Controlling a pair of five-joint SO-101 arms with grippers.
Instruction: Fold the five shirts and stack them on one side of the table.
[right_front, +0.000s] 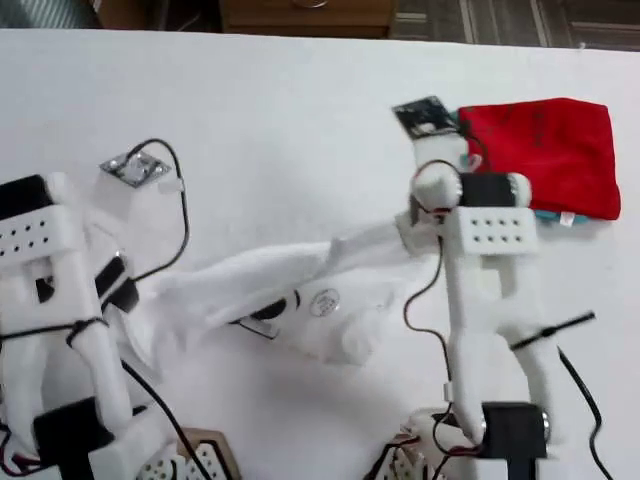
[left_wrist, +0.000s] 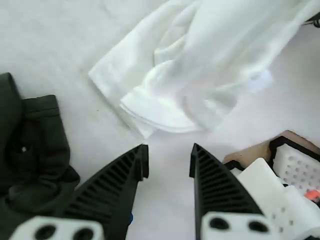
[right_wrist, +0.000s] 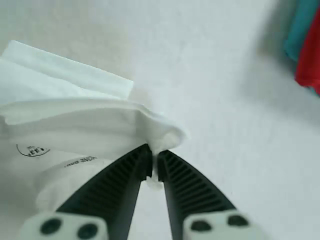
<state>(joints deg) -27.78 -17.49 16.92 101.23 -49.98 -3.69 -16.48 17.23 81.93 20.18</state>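
Observation:
A crumpled white shirt (right_front: 300, 290) lies stretched across the middle of the table. My right gripper (right_wrist: 152, 167) is shut on a bunched edge of that white shirt (right_wrist: 100, 125), at the shirt's right end (right_front: 405, 235) in the high view. My left gripper (left_wrist: 167, 160) is open just above the table, with nothing between its fingers. It hangs close to a hem of the white shirt (left_wrist: 200, 75). A dark shirt (left_wrist: 30, 155) lies crumpled beside it. A folded red shirt (right_front: 545, 150) rests on a teal one (right_front: 565, 217) at the far right.
The red shirt (right_wrist: 310, 60) and teal shirt (right_wrist: 300, 27) lie just beyond the right gripper. Arm bases and cables stand at the near edge (right_front: 205, 455), also seen as a brown and white base (left_wrist: 280, 160). The far left of the table (right_front: 250, 90) holds the dark shirt.

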